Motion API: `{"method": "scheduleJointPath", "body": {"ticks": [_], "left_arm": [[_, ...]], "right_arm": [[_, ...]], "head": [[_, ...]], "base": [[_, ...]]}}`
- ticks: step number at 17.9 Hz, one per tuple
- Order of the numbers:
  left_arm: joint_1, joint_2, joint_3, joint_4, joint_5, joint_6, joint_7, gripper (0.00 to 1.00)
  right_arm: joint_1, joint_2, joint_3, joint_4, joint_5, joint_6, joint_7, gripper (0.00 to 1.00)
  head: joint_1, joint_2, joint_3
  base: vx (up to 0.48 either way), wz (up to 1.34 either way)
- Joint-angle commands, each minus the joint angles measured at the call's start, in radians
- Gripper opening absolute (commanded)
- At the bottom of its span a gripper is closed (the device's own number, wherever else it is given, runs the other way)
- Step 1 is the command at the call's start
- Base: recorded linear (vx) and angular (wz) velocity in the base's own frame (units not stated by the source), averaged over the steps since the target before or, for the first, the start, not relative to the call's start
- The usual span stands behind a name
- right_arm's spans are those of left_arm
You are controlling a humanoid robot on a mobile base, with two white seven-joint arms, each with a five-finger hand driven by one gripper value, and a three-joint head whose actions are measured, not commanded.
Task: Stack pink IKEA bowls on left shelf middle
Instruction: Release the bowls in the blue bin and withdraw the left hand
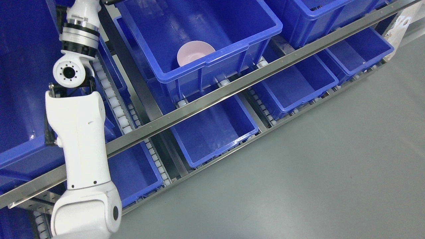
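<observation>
A pink bowl (194, 52) sits upright inside a large blue bin (212, 36) on the middle shelf level, close to the bin's front wall. My left arm (81, 132) rises from the lower left along the rack and runs out of the picture at the top left. Its hand is cut off by the top edge and is not visible. The arm stands well to the left of the bin with the bowl. No right arm shows.
A steel shelf rail (232, 88) crosses the picture diagonally. Blue bins (215, 132) fill the lower level and another bin (20, 99) lies at the left. White roller tracks (114, 103) run beside the arm. Grey floor (315, 172) spreads to the lower right.
</observation>
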Motion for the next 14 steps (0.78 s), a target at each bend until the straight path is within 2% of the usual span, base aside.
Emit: {"method": "scheduleJointPath", "body": {"ticks": [1,4,14], "left_arm": [[0.247,-0.044,-0.102,-0.163,0.211,0.046,0.092,1.0],[0.293,-0.044,-0.112,-0.192,0.211,0.048,0.093,1.0],[0.298,-0.044,-0.038,-0.223,0.211,0.054,0.078,1.0]], "right_arm": [[0.0,-0.017,0.0,0.0,0.0,0.001,-0.001,1.0],[0.0,-0.017,0.0,0.0,0.0,0.001,0.001,1.0],[0.0,-0.017,0.0,0.0,0.0,0.001,0.001,1.0]], "head": [[0.0,0.0,0.0],[0.0,0.0,0.0],[0.0,0.0,0.0]], "base": [[-0.113,-0.13],[-0.136,-0.15],[-0.245,-0.11]]}}
